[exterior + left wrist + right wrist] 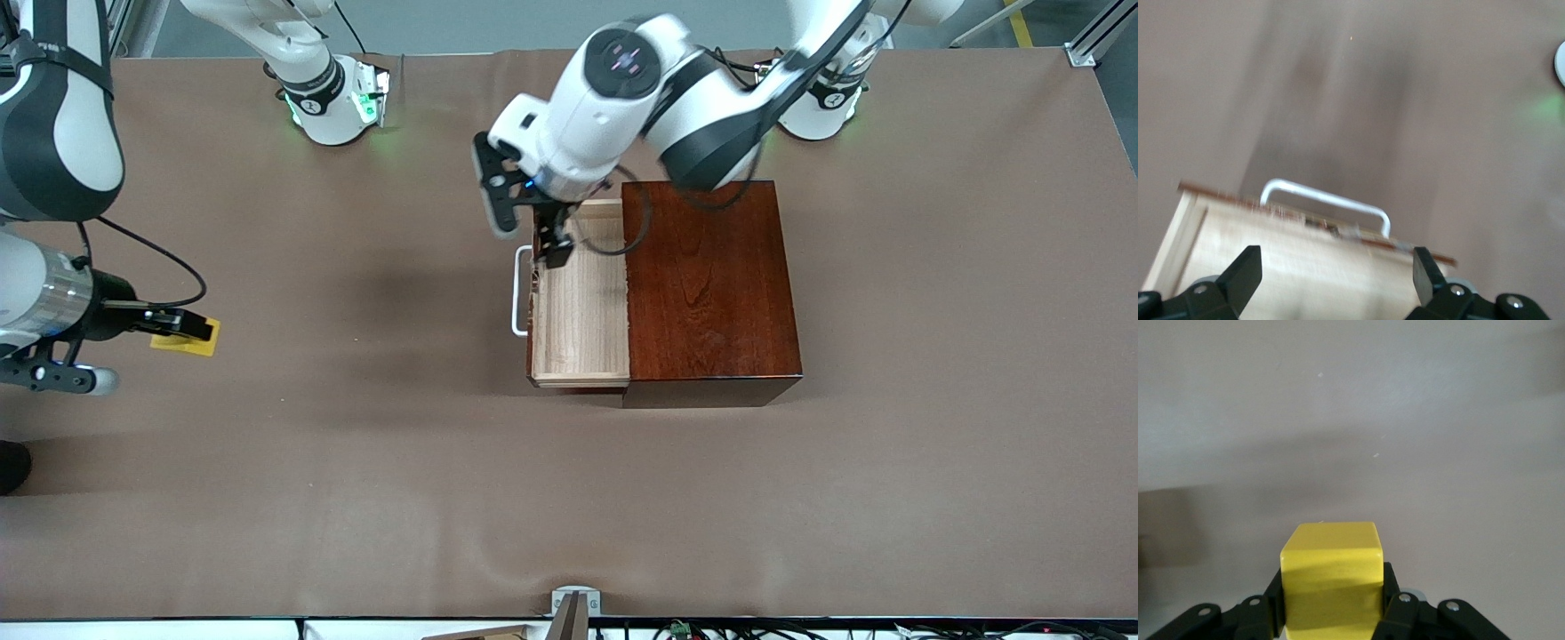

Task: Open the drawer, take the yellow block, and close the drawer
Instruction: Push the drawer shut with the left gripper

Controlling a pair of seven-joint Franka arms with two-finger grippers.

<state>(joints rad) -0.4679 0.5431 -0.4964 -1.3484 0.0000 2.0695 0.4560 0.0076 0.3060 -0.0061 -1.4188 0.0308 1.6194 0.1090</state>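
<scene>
The drawer (580,311) is pulled out of the dark mahogany box (711,284); its pale wood tray looks empty, and its white loop handle (518,293) points toward the right arm's end. My left gripper (549,238) is open over the drawer's end farther from the front camera, close to the front panel. In the left wrist view its fingers (1245,273) straddle the tray, with the handle (1328,200) past them. My right gripper (182,327) is shut on the yellow block (188,339), high over the table at the right arm's end. The block fills the jaws in the right wrist view (1331,577).
The brown cloth table (356,462) stretches wide around the box. The two arm bases (333,98) stand along the edge farthest from the front camera. A metal clamp (573,604) sits at the nearest edge.
</scene>
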